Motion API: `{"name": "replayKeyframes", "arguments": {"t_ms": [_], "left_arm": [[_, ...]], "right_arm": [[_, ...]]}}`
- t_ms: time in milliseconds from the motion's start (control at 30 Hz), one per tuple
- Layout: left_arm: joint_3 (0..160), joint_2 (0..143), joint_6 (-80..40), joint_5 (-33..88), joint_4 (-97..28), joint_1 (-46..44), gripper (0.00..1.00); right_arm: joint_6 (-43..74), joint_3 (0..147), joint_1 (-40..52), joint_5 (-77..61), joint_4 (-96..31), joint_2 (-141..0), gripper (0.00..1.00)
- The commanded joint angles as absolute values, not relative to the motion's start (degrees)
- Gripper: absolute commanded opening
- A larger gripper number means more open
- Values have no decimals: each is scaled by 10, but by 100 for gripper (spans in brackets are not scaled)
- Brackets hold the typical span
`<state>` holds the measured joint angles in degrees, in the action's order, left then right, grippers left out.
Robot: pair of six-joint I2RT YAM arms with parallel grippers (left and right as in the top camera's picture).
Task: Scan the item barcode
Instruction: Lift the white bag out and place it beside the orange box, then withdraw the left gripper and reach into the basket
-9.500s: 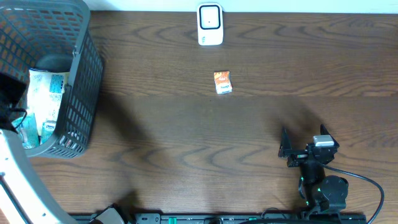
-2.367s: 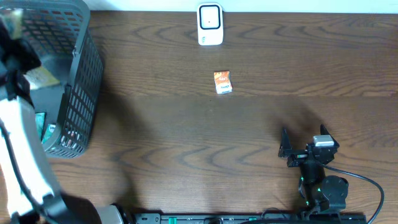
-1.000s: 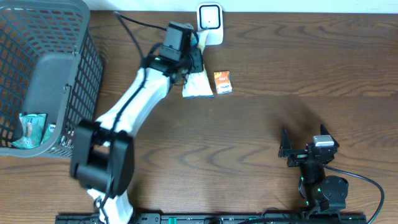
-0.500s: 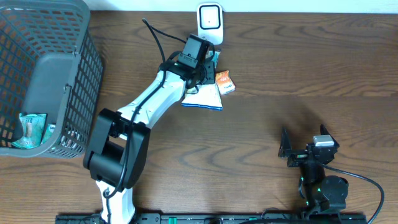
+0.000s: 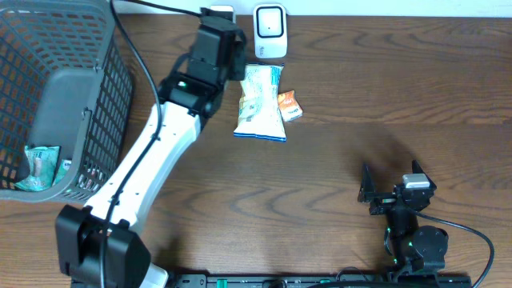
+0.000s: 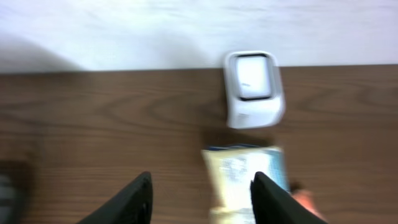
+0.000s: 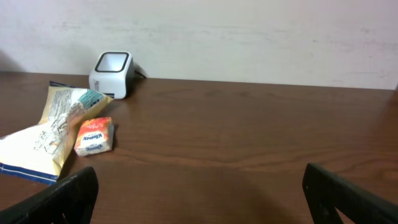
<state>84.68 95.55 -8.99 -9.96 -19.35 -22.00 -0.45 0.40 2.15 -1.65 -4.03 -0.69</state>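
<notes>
The item, a pale snack bag (image 5: 261, 102), lies flat on the table just in front of the white barcode scanner (image 5: 270, 30). In the left wrist view the bag (image 6: 244, 179) is blurred below the scanner (image 6: 252, 87). My left gripper (image 5: 232, 50) hovers left of the bag, open, with nothing held; its dark fingers (image 6: 134, 200) stand apart in the left wrist view. My right gripper (image 5: 384, 192) rests open at the front right, far from the bag (image 7: 43, 140) and scanner (image 7: 112, 73).
A small orange packet (image 5: 290, 105) touches the bag's right edge, also seen as the orange packet (image 7: 94, 135). A grey mesh basket (image 5: 104, 104) with several packets inside stands at the far left. The back wall runs behind the scanner.
My left gripper opened and let go of the snack bag, which now lies flat before the scanner. The left arm drew back to the left. The right arm stayed still.
</notes>
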Motion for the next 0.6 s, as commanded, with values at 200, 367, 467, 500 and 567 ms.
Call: {"name": "replayKeyframes", "arguments": {"t_ms": [200, 367, 467, 500, 567], "left_arm": [[854, 837, -49, -293, -214, -15, 61], [854, 833, -117, -292, -298, 132, 61], [854, 861, -117, -292, -371, 208, 61], [854, 871, -117, -292, -390, 223, 61], [854, 899, -117, -292, -424, 251, 61]], "right_arm": [[-5, 3, 19, -16, -43, -4, 99], [-5, 3, 19, -16, -43, -4, 99], [-5, 3, 19, -17, -43, -4, 99], [-5, 3, 19, -16, -43, -4, 99], [-5, 3, 19, -17, -43, -4, 99]]}}
